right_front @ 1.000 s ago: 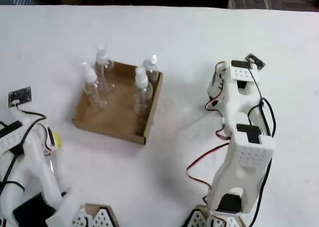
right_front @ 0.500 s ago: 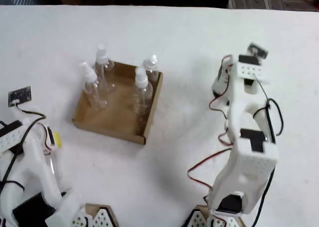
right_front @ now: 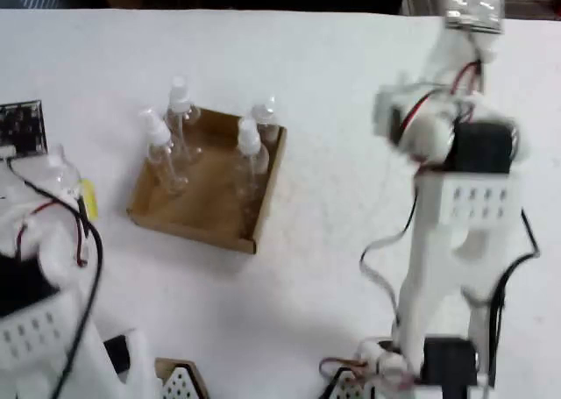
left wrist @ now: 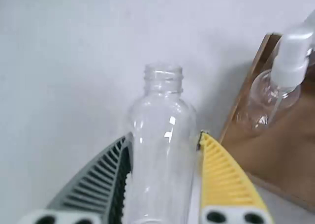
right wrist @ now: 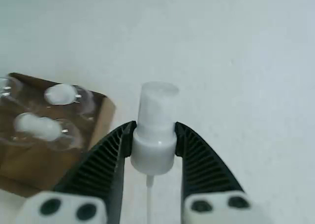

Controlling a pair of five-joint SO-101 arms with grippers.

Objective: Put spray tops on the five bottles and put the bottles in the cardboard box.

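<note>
Left gripper (left wrist: 164, 139) clamps clear plastic bottle (left wrist: 162, 106), threaded neck bare; right gripper (right wrist: 153, 128) pinches white cylindrical spray top (right wrist: 157, 111).

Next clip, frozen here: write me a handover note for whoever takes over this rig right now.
Left gripper: jaws shut on the uncapped bottle, held beside the cardboard box.
Right gripper: jaws shut on a spray top.
Done: four capped bottles stand in the box.
Left: fit this top onto the held bottle, then set that bottle in the box.
</note>
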